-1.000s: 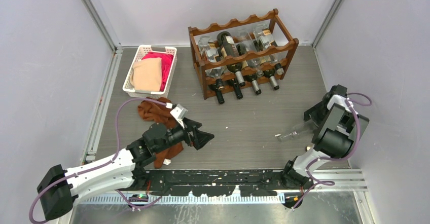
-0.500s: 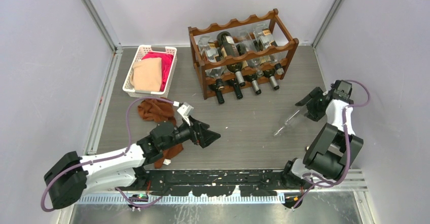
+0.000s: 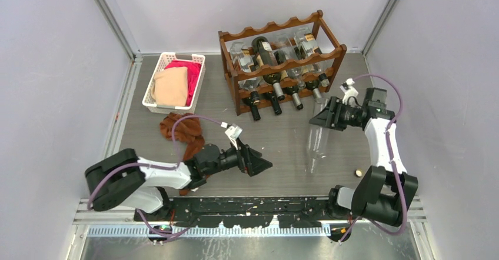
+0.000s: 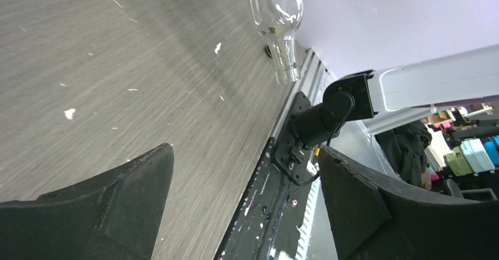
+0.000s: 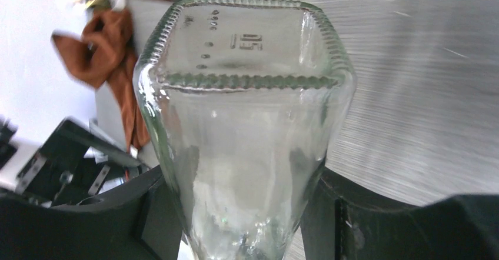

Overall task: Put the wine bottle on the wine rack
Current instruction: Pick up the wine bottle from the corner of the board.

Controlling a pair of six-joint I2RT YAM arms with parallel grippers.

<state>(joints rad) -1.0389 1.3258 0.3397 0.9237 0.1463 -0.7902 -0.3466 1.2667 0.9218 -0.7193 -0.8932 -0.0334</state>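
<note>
- One clear wine bottle (image 3: 316, 142) is in the right gripper (image 3: 323, 117), its neck pointing toward the near edge of the table (image 3: 276, 148) (whether the mouth touches the wood, I cannot tell).
- The right wrist view shows both fingers pressed against the bottle's sides, with its ridged square base facing the camera.
- The bottle lies at about 5 o'clock from the wine rack (image 3: 268, 27), near it but apart; several other bottles already fill the rack's tiers.
- The left gripper (image 3: 265, 165) sits at about 8 o'clock from the bottle, fingers spread wide and holding nothing.
- A brown cloth (image 3: 182, 129) lies at about 10 o'clock from the left gripper, with a white basket (image 3: 166, 56) beyond it.
</note>
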